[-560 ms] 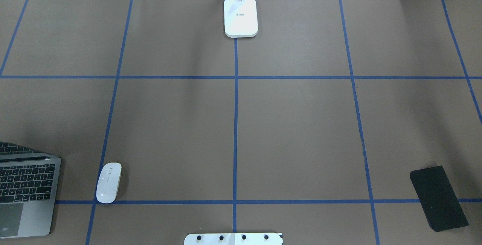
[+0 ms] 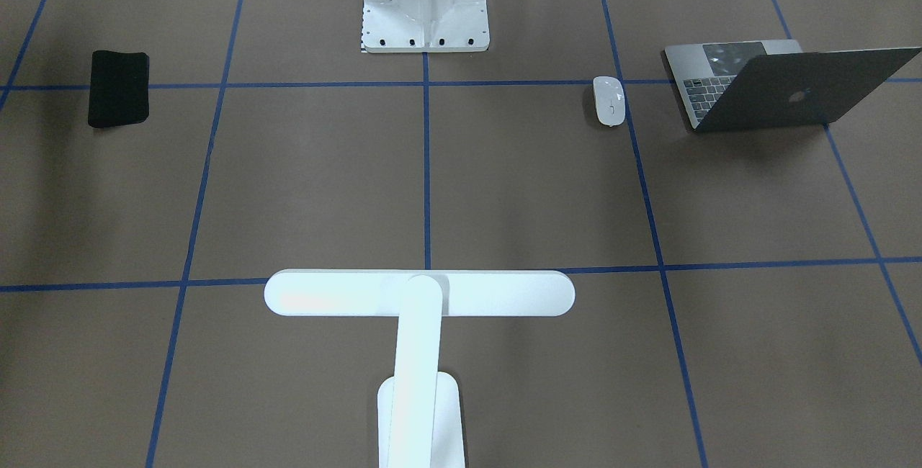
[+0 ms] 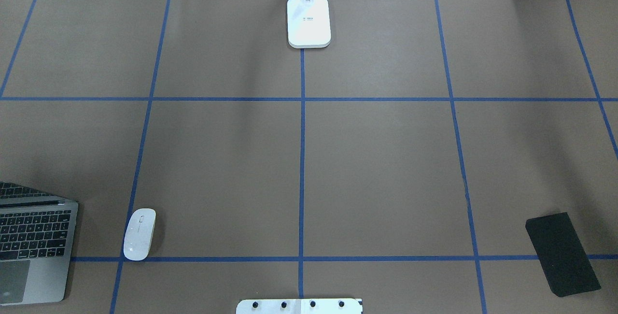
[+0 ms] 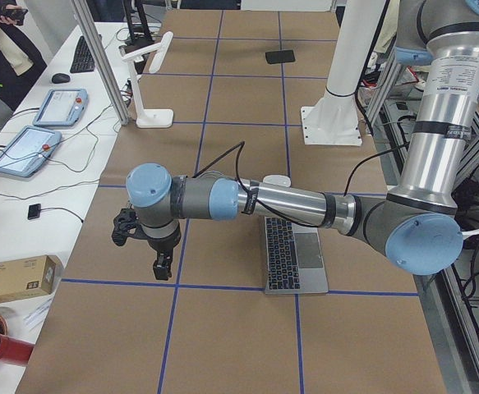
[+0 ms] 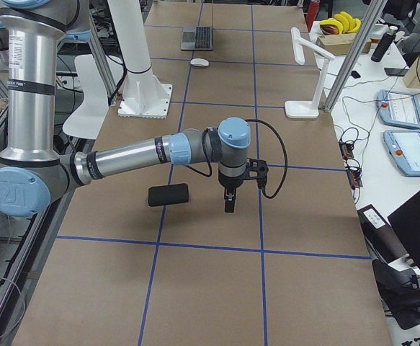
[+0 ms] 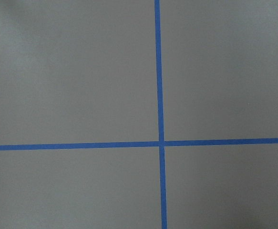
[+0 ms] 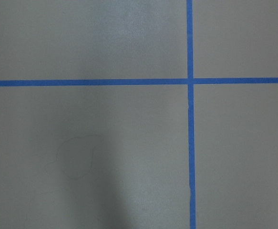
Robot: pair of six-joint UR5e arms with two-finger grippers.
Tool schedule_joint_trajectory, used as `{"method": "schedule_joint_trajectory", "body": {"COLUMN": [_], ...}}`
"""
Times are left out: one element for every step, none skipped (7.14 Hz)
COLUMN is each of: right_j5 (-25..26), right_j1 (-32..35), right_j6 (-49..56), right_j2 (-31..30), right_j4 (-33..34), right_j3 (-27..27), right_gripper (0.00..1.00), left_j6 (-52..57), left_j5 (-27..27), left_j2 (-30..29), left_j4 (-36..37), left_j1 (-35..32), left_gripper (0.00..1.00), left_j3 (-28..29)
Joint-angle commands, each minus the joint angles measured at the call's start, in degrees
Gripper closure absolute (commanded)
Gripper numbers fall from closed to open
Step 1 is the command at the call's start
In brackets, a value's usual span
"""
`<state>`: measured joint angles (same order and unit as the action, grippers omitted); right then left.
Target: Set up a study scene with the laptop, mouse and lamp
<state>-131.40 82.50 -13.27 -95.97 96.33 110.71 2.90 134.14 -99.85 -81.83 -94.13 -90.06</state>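
Observation:
The open grey laptop (image 3: 34,251) lies at the table's near left corner, also seen as the laptop (image 2: 785,90) with its lid up. The white mouse (image 3: 139,234) rests just right of it, apart from it. The white T-shaped lamp (image 2: 419,293) stands upright at the far middle edge, its base (image 3: 309,21) on the centre line. My left gripper (image 4: 163,267) hangs above the table beyond the laptop's left side, and my right gripper (image 5: 229,204) hangs beside the black mat (image 5: 168,194). For both I cannot tell open or shut. Both wrist views show only brown paper and blue tape.
A thin black mat (image 3: 562,253) lies at the near right. The white ribbed mount (image 2: 425,3) is bolted at the robot's side, middle. Blue tape lines grid the brown table cover. Side tables with tablets (image 4: 57,107) and cables flank the far edge.

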Motion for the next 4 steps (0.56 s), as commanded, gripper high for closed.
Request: {"method": "schedule_joint_trajectory", "body": {"right_j5": [0.3,0.2,0.2,-0.4], "right_j1": [-0.1,-0.1,-0.1,-0.1], "right_j6": [-0.3,0.0,0.6,0.5], "right_j2": [0.1,-0.1,-0.6,-0.6], "right_j4": [0.3,0.1,-0.1,-0.1], "right_j3": [-2.8,-2.8,-2.6,-1.9], "right_gripper": [0.0,0.0,0.01,0.01], "left_j6": [-0.4,-1.8,-8.8,-13.8], "left_j5": [0.1,0.2,0.2,0.3], "left_j2": [0.2,2.5,4.8,7.9], "left_j4": [2.4,2.5,1.9,2.2], "left_j1": [0.0,0.0,0.0,0.0], "left_gripper": [0.0,0.0,0.0,0.0], "left_j3": [-0.3,-0.5,-2.7,-6.5]}}
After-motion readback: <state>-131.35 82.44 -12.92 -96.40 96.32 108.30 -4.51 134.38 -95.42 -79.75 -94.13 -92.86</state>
